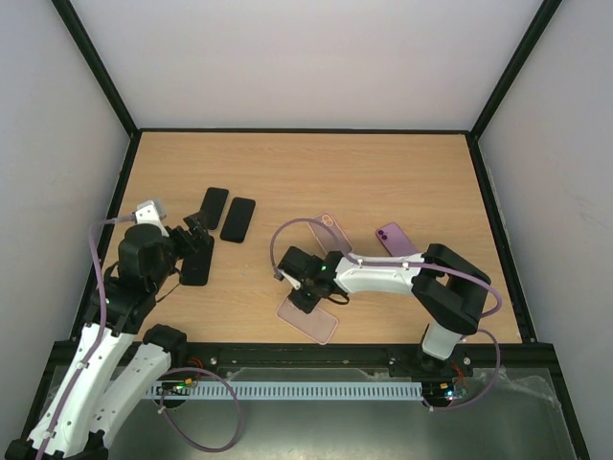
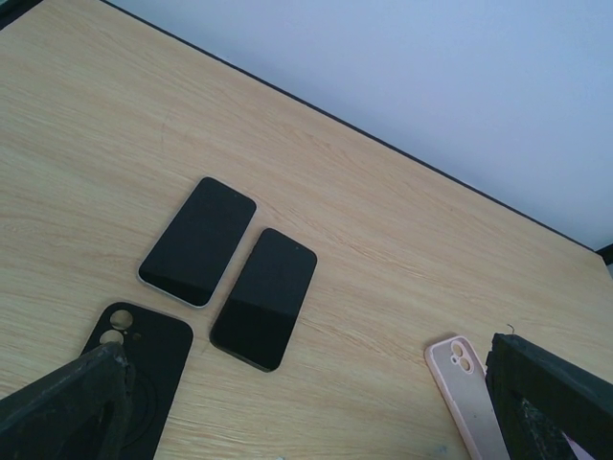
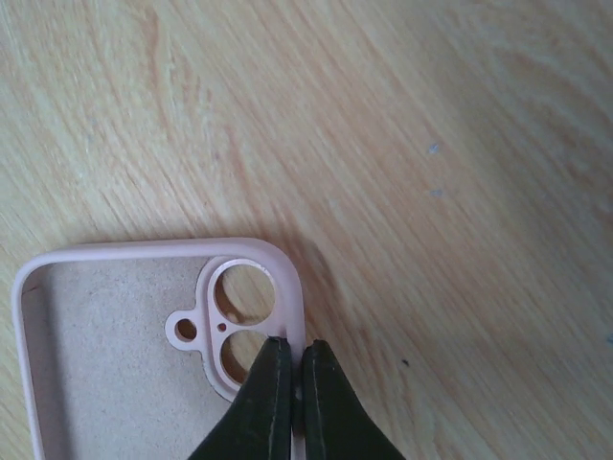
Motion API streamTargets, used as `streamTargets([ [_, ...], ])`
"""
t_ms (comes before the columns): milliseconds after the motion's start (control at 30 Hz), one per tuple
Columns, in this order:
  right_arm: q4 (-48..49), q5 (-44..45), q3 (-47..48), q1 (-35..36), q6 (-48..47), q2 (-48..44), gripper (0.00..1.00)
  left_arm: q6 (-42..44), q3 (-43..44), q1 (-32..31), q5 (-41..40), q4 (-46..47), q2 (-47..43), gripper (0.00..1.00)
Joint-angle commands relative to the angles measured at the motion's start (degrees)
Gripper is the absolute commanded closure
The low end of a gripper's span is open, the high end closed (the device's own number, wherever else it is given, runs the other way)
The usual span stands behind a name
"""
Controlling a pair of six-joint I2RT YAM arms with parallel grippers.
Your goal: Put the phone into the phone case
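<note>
A pink phone case (image 1: pixel 311 321) lies open side up near the table's front edge. My right gripper (image 1: pixel 308 290) is shut on its side wall beside the camera cutout; the wrist view shows the fingers (image 3: pixel 273 402) pinching the case's rim (image 3: pixel 295 307). A purple phone (image 1: pixel 396 239) lies face down just behind that arm. My left gripper (image 1: pixel 196 238) is open and empty above a black case (image 1: pixel 195 265), which also shows in the left wrist view (image 2: pixel 134 379). Two black phones (image 2: pixel 198 241) (image 2: pixel 265 298) lie face up side by side beyond it.
A second pink case (image 1: pixel 329 229) lies at mid-table; it also shows in the left wrist view (image 2: pixel 464 391). A black frame rail (image 1: pixel 488 201) edges the wooden table, with white walls beyond. The right arm's cable (image 1: pixel 278 240) loops over the table.
</note>
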Motion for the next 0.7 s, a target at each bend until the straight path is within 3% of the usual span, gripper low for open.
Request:
streamTargets([
  [0, 2.4, 3.03, 2.32, 0.13, 2.34, -0.84, 0.98, 0.89, 0.8, 0.28, -0.53, -0.69, -0.55, 0.0],
  [367, 17.03, 5.13, 1.72, -9.08, 25.64, 0.32, 0.98, -0.42, 1.05, 0.32, 0.55, -1.56, 1.69, 0.0],
  [667, 20.77, 10.48, 1.69, -11.46, 42.28, 3.73, 0.98, -1.29, -0.05, 0.27, 0.79, -0.56, 2.22, 0.0],
])
